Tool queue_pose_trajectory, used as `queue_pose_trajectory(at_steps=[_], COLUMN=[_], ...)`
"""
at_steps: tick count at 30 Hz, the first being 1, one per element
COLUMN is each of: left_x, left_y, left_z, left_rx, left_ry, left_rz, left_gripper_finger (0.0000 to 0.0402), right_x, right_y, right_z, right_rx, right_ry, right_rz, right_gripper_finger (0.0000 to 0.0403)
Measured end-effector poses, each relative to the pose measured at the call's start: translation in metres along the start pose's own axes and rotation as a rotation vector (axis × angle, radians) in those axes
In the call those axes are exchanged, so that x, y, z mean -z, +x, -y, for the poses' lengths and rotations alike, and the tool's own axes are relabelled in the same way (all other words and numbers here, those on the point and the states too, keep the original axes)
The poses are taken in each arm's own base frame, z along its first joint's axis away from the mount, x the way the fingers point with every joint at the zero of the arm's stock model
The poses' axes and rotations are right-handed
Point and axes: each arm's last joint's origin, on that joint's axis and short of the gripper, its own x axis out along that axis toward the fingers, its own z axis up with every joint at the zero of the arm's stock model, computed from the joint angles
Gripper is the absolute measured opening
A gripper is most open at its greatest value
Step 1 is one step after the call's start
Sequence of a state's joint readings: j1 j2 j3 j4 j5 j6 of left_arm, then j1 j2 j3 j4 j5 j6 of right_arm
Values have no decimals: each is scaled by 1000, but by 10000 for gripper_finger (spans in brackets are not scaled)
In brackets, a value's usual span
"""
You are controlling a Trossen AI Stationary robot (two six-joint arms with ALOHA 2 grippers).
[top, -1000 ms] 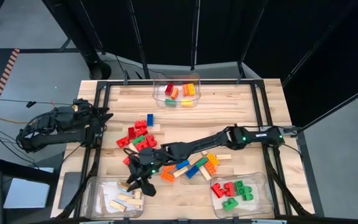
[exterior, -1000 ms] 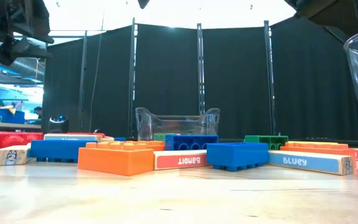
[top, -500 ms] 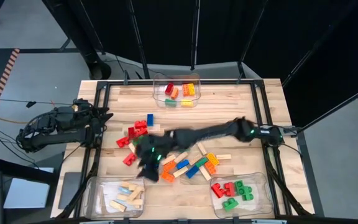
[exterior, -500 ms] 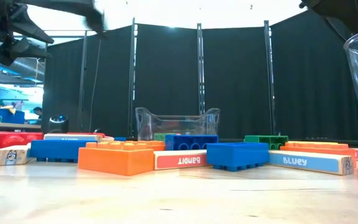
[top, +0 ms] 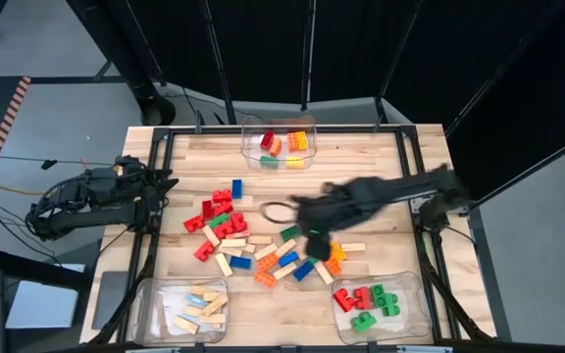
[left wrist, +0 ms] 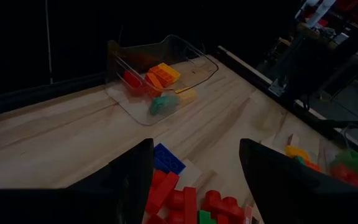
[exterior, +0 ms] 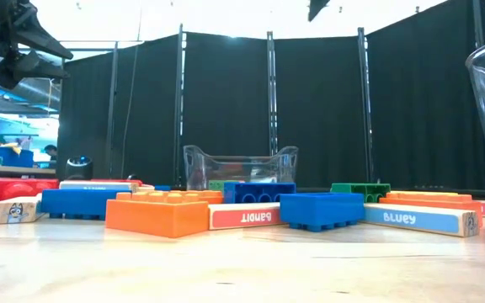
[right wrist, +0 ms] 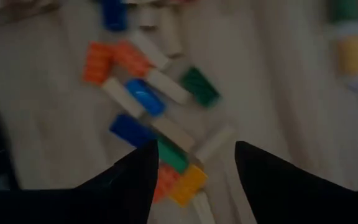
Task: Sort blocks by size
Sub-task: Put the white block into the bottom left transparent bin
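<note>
The blocks [top: 263, 250] lie scattered across the middle of the table [top: 361, 167]: red studded bricks bunched toward the left, then a looser mix of orange, blue, green and yellow bricks with pale wooden bars among them. Some are already in bins: a far bin [top: 281, 143] at the table's back edge holds red, orange, yellow and green bricks, the near left bin [top: 186, 309] holds wooden bars, and the near right bin [top: 381, 304] holds red and green bricks.

The right gripper [top: 316, 226] reaches over the table's middle, above the pile (blurred in the high view). Its own wrist camera shows its fingers [right wrist: 135, 180] spread apart with nothing between them, looking down on orange, blue, green and yellow pieces. The left gripper [top: 160, 181] waits at the table's left edge; its fingers [left wrist: 129, 180] stand wide apart and empty.

The low view gives what the overhead cannot: the bricks' side profiles, and printed words on the sides of two bars [exterior: 244, 216]. The left wrist view looks across the red bricks into the far bin from the side, showing its clear wall (the overhead shows only its outline).
</note>
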State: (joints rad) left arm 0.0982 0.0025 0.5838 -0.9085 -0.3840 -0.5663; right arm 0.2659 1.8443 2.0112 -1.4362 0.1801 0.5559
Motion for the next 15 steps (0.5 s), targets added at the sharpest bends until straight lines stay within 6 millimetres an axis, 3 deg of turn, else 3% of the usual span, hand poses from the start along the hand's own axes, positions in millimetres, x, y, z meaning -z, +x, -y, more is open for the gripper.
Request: queue_pose_trajectory(at_steps=[3,5,9,15], left_x=[0,0,0,0], left_y=[0,0,0,0], left_z=[0,0,0,0], left_rx=[0,2,5,6], left_ry=[0,1,4,5], left_rz=[0,-1,-3,-4], left_gripper_finger=[245,245,245,245], right_x=[44,69,91,88], right_y=[-18,-13,32,104], right_z=[17,30,37,35], right_rx=[113,154,114,67], right_ry=[170,302,522,649], right_rz=[68,70,59,86], right_gripper_finger=[219,217,219,213])
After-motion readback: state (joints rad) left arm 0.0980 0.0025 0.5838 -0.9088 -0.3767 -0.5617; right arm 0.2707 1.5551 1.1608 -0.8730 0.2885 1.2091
